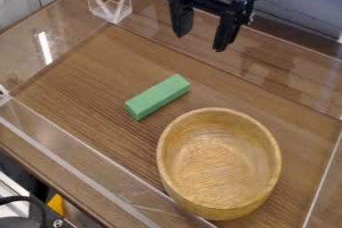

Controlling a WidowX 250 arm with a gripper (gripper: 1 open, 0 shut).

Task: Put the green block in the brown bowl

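Note:
The green block (158, 97) lies flat on the wooden table, angled from lower left to upper right. Just right of and in front of it sits the brown bowl (219, 161), round, light tan, with nothing inside. My gripper (202, 30) hangs above the table at the back, well beyond the block and a little to its right. Its two black fingers (179, 20) are spread apart and hold nothing.
Clear plastic walls (80, 162) fence the table on all sides. A transparent triangular stand (110, 4) sits at the back left corner. The wooden surface (80, 72) left of the block is bare.

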